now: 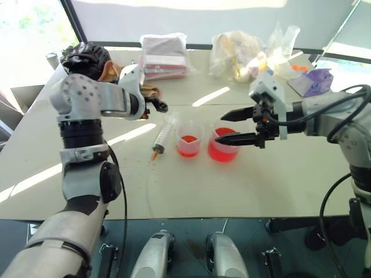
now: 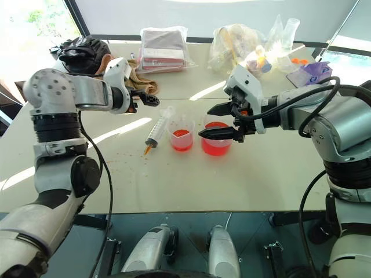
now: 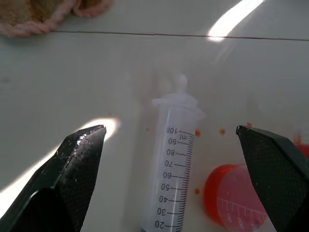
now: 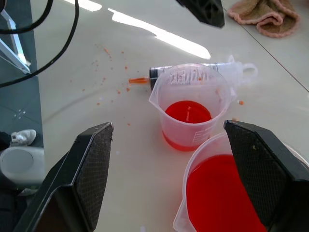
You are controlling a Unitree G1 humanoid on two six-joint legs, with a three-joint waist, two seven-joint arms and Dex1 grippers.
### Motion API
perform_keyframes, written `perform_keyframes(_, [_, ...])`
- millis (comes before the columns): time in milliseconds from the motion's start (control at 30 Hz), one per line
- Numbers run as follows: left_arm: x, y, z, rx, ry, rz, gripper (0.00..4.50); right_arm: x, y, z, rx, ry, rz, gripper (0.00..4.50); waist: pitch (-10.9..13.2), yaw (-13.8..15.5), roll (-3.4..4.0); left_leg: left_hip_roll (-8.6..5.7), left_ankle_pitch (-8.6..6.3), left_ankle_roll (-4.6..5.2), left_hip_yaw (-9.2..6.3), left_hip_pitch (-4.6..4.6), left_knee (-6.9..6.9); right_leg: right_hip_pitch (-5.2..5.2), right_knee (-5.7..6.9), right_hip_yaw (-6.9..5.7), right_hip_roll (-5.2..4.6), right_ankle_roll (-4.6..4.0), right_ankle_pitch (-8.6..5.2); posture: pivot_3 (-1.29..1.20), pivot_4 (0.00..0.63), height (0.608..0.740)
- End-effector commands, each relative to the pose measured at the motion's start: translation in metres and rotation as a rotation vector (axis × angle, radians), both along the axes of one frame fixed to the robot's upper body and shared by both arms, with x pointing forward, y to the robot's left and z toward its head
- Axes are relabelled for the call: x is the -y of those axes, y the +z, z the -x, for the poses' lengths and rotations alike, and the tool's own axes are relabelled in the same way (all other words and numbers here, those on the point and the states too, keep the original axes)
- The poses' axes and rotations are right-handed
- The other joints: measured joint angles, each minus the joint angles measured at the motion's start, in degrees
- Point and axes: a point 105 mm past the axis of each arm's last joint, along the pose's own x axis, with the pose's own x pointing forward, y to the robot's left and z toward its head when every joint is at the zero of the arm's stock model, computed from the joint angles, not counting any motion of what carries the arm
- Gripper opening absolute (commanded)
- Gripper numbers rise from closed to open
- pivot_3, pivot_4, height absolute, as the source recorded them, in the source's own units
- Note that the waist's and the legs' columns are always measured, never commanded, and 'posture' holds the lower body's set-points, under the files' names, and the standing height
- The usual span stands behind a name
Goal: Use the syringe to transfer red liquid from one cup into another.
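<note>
Syringe (image 1: 163, 136) flat on table (image 1: 261, 179) beside smaller cup (image 1: 189, 139) and beaker (image 1: 222, 146), both holding red liquid (image 4: 219, 193); left gripper (image 3: 176, 145) and right gripper (image 1: 232, 127) fingers apart, empty.

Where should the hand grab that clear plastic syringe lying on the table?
Grip the clear plastic syringe across the middle of its barrel, coming down from above. It lies flat on the table, so only its top and sides are free; mid-barrel avoids the plunger and stays clear of the small clear cup beside it.
</note>
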Motion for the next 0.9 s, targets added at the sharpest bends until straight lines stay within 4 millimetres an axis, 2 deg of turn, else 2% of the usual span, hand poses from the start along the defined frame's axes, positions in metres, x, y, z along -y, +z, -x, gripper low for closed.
perform_keyframes(33, [-0.009, 0.021, 0.014, 0.138, -0.042, 0.001, 4.48, 0.008, 0.01, 0.0, 0.048, -0.004, 0.004, 3.84, 0.0, 0.0, 0.0, 0.0, 0.0, 0.0, 0.0, 0.0, 0.0, -0.01, 0.01, 0.01, 0.0, 0.0, 0.0, 0.0, 0.15, 0.74])
perform_keyframes(200, [-0.028, 0.034, 0.036, 0.368, -0.069, -0.056, 4.48, 0.013, 0.01, 0.001, 0.072, 0.0, 0.009, 3.84, 0.0, -0.1, 0.01, 0.01, 0.02, -0.03, 0.02, 0.01, -0.01, -0.02, 0.01, 0.03, 0.01, -0.03, -0.01, 0.0, 0.15, 0.74])
perform_keyframes(400, [-0.038, 0.005, 0.07, 0.491, -0.262, -0.241, 4.48, 0.022, -0.004, 0.004, 0.085, -0.004, 0.074, 3.84, 0.0, -0.1, 0.03, 0.03, 0.01, -0.03, 0.11, 0.04, -0.08, 0.0, -0.07, 0.04, -0.17, -0.26, -0.13, 0.0, 0.15, 0.74])
perform_keyframes(500, [-0.046, -0.001, 0.084, 0.499, -0.307, -0.234, 4.48, 0.03, -0.008, 0.004, 0.097, -0.013, 0.104, 3.84, 0.0, 0.1, 0.03, 0.02, 0.01, -0.02, 0.11, 0.02, -0.08, 0.02, -0.15, 0.03, -0.21, -0.31, -0.12, 0.0, 0.15, 0.74])
perform_keyframes(667, [-0.058, -0.007, 0.098, 0.493, -0.356, -0.279, 4.48, 0.034, -0.001, 0.002, 0.117, -0.025, 0.097, 3.84, 0.0, -0.1, 0.03, 0.08, 0.0, 0.0, 0.11, 0.03, -0.08, 0.09, -0.37, 0.01, -0.2, -0.42, -0.08, 0.0, 0.15, 0.74])
perform_keyframes(900, [-0.066, -0.005, 0.1, 0.504, -0.355, -0.308, 4.48, 0.032, 0.001, -0.003, 0.133, -0.022, 0.095, 3.84, 0.0, 0.0, 0.03, 0.09, 0.01, 0.02, 0.11, 0.03, -0.13, 0.11, -0.48, 0.0, -0.2, -0.43, -0.07, 0.0, 0.15, 0.74])
